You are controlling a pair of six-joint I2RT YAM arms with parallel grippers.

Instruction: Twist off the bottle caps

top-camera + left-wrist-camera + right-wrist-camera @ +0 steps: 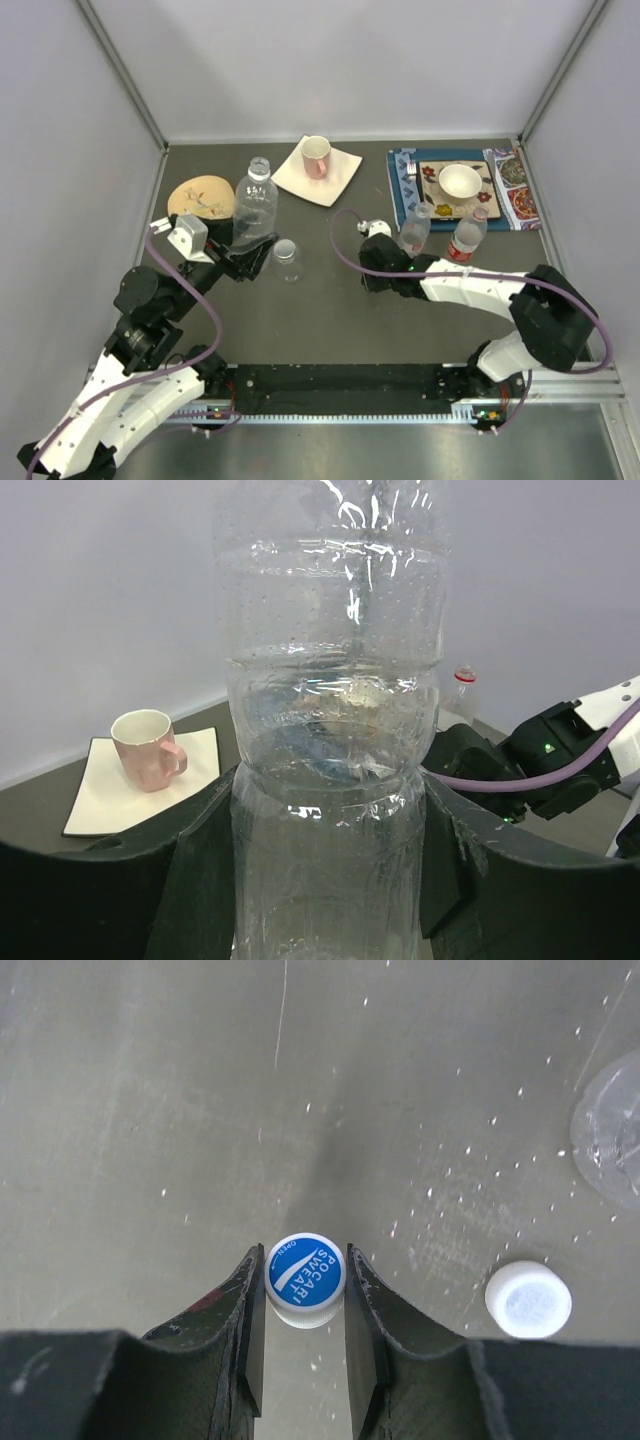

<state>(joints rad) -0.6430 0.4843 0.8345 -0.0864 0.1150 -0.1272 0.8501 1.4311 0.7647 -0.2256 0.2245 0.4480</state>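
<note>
My left gripper [252, 250] is shut on the lower body of a large clear bottle [255, 205] that is held upright in the air at the left; in the left wrist view its fingers [200, 880] press both sides of the bottle [335, 730]. A short squat clear bottle [287, 258] stands just right of it. My right gripper [305, 1300] is shut on a blue bottle cap [306, 1272] low over the table. A white cap [528, 1299] lies loose on the table to its right. Behind the right gripper [372, 240] stand two slim bottles [415, 228], one with a red cap [480, 213].
A pink mug [317, 156] sits on a white square mat [340, 175] at the back. A round wooden board [200, 196] lies at the far left. A blue placemat [402, 190] with a plate and a white bowl [460, 181] is at the back right. Grey walls enclose the table.
</note>
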